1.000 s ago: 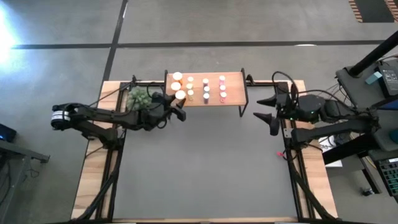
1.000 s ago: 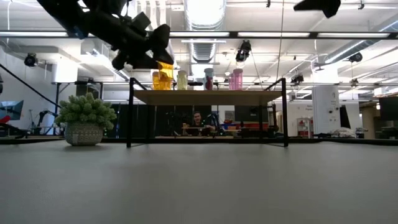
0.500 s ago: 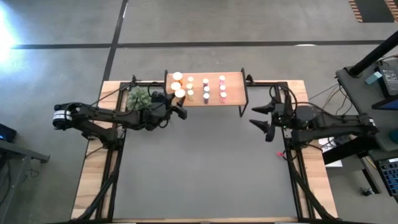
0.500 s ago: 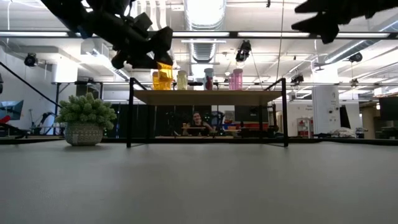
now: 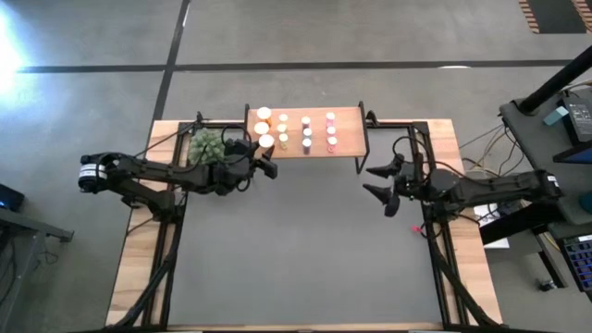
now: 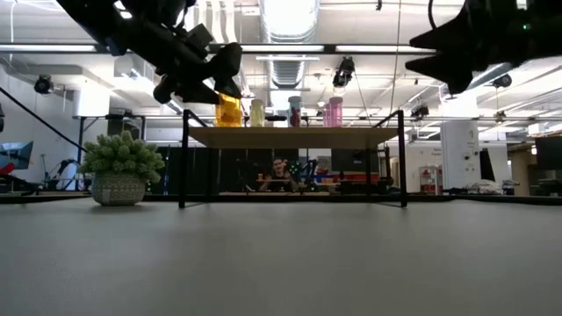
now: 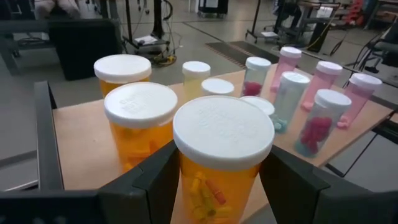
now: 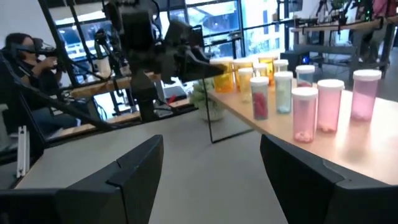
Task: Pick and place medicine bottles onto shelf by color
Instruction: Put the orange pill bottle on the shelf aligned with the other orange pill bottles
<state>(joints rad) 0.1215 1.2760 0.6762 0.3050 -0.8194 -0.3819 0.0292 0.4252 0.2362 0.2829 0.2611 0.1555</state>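
The low light-wood shelf on thin black legs (image 5: 314,132) stands at the table's far edge. The left gripper (image 5: 266,157) hangs at the shelf's near left corner, its dark fingers (image 7: 155,180) clasping a large orange white-capped medicine bottle (image 7: 222,158) just beside two more orange bottles (image 7: 140,121) already on the board. Yellowish, dark and pink white-capped bottles (image 5: 306,132) stand in rows across the shelf. The right gripper (image 5: 383,183) hovers off the shelf's right end, fingers spread, holding nothing. A green bushy potted plant (image 5: 207,145) sits left of the shelf
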